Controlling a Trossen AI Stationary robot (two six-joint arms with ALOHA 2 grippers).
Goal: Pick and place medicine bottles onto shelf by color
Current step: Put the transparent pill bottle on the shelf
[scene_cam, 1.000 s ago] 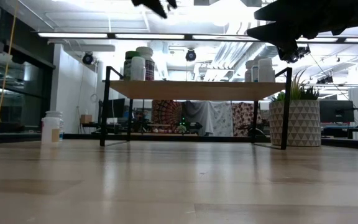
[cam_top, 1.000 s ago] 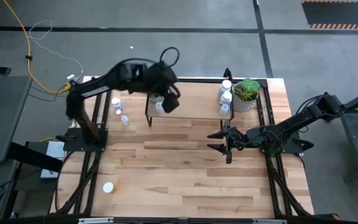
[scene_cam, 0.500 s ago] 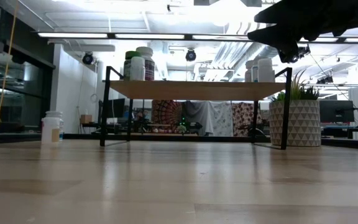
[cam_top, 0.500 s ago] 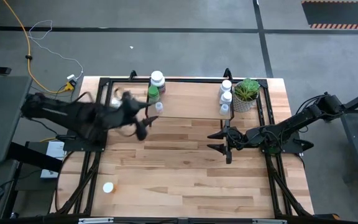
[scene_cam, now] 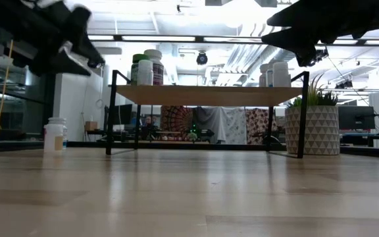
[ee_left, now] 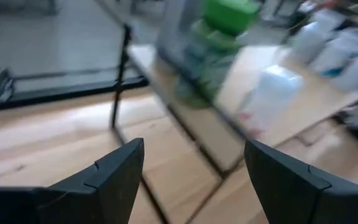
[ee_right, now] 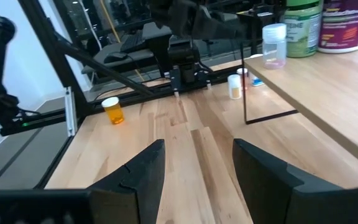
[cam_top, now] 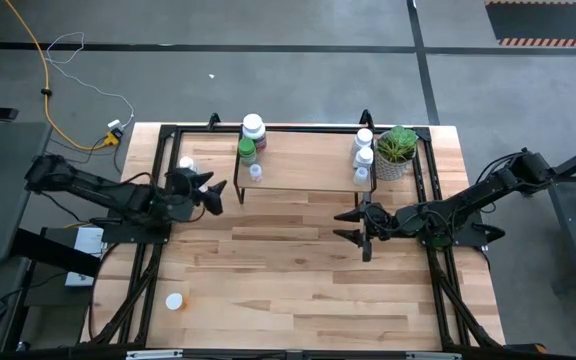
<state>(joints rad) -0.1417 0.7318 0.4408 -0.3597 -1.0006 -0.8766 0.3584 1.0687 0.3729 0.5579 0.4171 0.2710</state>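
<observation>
While bottles [cam_top: 253, 127] crowd the shelf [cam_top: 308, 168], both end effectors (jaws parted) hang empty.

No wording can be read anywhere; the green bottle [ee_right: 303, 28] and the purple-labelled bottle [ee_right: 344, 25] on the shelf [ee_right: 328, 87] carry print (too blurred to decipher).

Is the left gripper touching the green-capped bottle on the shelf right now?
Apart. The high view shows the left gripper open over the table, off the shelf's left end, with bare wood between it and the green-capped bottle.
</observation>
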